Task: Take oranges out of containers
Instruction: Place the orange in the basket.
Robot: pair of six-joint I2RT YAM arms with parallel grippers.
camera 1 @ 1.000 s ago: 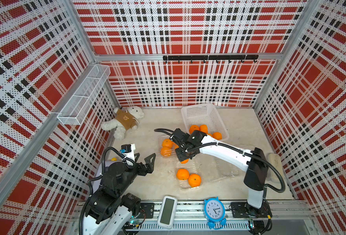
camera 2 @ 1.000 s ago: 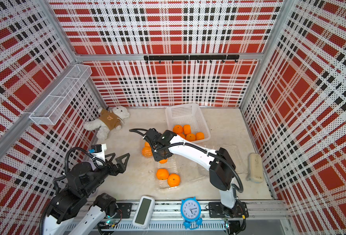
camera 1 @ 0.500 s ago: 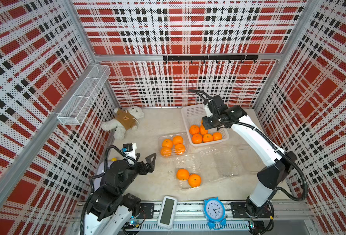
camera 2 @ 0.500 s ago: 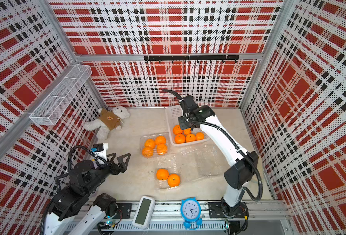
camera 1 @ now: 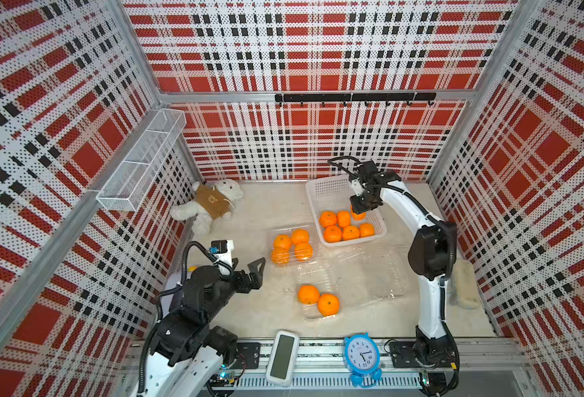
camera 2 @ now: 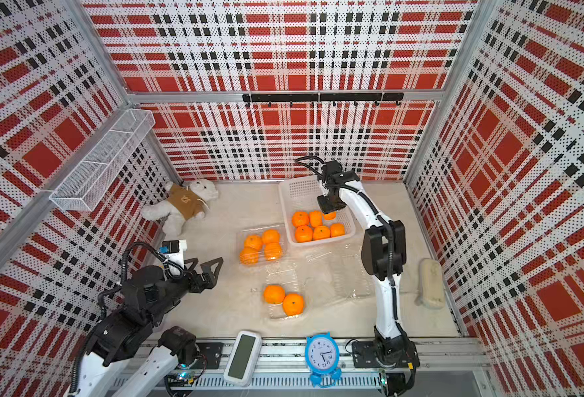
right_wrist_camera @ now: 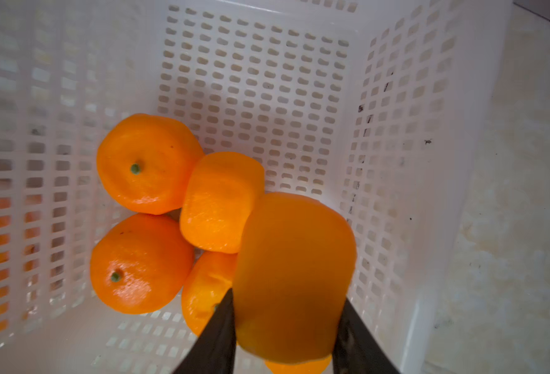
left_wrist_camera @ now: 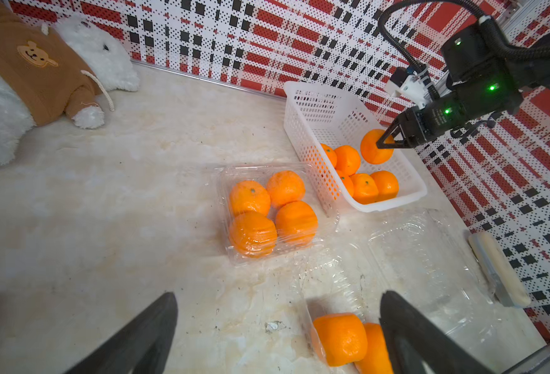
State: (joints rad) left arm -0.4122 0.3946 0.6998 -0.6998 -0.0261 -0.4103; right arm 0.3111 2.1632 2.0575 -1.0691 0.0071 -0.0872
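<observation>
Over the white basket (camera 1: 313, 202), in both top views, the right gripper (camera 1: 360, 210) hangs clamped on one orange (camera 1: 359, 217). A second ago it was about as high above the clear containers in the middle of the surface (camera 1: 270, 206). Half a second ago it had already swung across to the basket. Five loose oranges (camera 1: 332, 233) lie in the basket just beneath it.

Well away from that gripper, toward the left arm, a full container (camera 1: 270, 237) holds four, the same as before. Further off, toward the front rail, a half-full container (camera 1: 314, 275) holds two. An empty container (camera 1: 386, 275) lies beside it. The left gripper (camera 1: 247, 266) stands wide apart with nothing in it, just where it was a second ago.

In the left wrist view, the right gripper (left_wrist_camera: 385, 142) pinches the orange (left_wrist_camera: 372, 150) clear above the fruit in the basket, not touching it. The four in the full container (left_wrist_camera: 235, 260) seem to sit under a clear lid.

In the right wrist view, the dark fingers (right_wrist_camera: 218, 333) press the orange's (right_wrist_camera: 294, 259) two sides, with the basket's holed wall (right_wrist_camera: 251, 81) behind.

To my eye the carry is over and only letting go remains for this one. Six oranges are left in containers, four of them probably needing that lid opened first.
</observation>
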